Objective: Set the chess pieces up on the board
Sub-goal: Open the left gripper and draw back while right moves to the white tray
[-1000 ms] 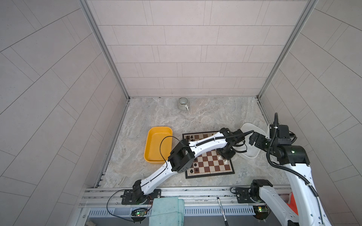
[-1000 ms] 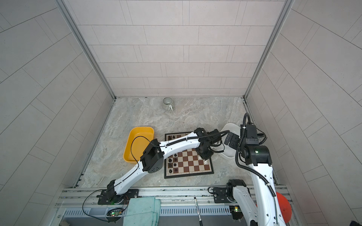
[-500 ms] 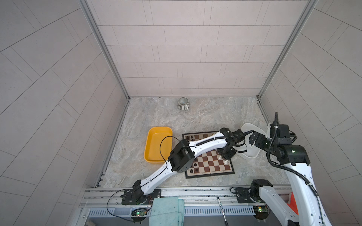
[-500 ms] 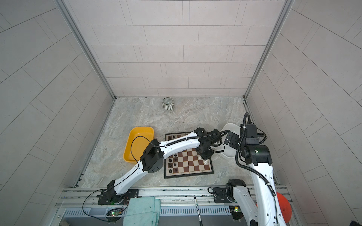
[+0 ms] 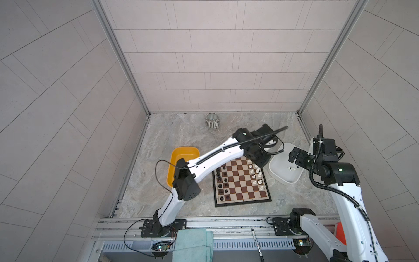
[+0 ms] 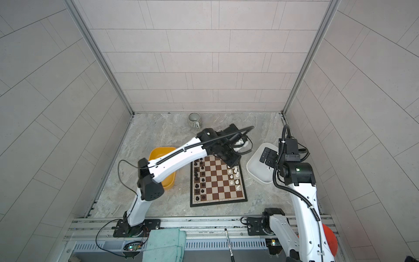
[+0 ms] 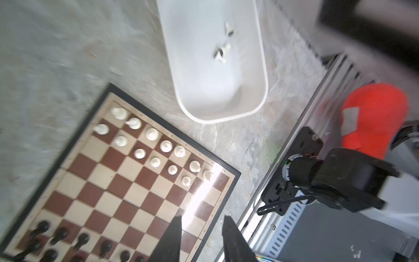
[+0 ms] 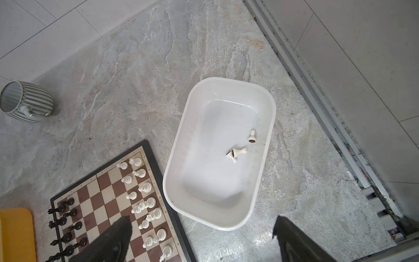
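Chess pieces (image 8: 237, 152) lie toppled in the white tray (image 8: 204, 172) beneath the right end effector (image 8: 201, 221), jaws wide apart: drop straight, straddling one stem. Left end effector (image 7: 202, 219), parted and empty, hovers over the board (image 7: 127, 186).

High pair, close wrist pair
Both top views look down from the near side on everything; both wrist cameras look down closely, sharing the board (image 7: 118, 195) and white tray (image 8: 217, 188).

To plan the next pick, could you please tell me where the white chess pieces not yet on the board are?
The loose white pieces lie tipped over in the white tray, which sits just right of the board in both top views.
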Robot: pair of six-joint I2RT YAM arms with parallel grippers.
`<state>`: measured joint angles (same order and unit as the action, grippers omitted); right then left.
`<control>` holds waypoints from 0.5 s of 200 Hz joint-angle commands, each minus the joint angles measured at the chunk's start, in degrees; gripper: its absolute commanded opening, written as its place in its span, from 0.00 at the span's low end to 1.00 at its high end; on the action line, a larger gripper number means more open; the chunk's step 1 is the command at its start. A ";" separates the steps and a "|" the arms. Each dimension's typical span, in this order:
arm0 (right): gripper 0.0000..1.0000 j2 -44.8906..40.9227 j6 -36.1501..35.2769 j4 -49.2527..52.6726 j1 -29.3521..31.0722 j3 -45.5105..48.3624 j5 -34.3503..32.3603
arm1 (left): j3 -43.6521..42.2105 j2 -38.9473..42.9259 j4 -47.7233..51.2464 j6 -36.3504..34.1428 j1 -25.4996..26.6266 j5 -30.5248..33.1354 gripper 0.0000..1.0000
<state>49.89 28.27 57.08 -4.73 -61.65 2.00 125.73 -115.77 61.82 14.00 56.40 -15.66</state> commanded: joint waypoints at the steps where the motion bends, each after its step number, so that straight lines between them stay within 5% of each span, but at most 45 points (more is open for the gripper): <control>1: 0.96 2.50 1.86 -3.50 -1.08 1.89 -2.00 | -10.19 9.71 -4.16 2.15 -5.96 -4.27 0.39; 52: 0.59 17.43 15.23 -17.40 -8.73 9.34 5.90 | -44.47 32.06 -18.71 2.61 -18.01 -4.52 0.57; 100: 0.52 32.01 25.85 -17.13 -10.00 3.88 4.35 | -55.65 36.81 -21.44 0.41 -22.48 -2.11 0.69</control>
<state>77.54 46.04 40.66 -13.80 -54.39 6.09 72.23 -81.34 44.86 15.75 34.15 -19.18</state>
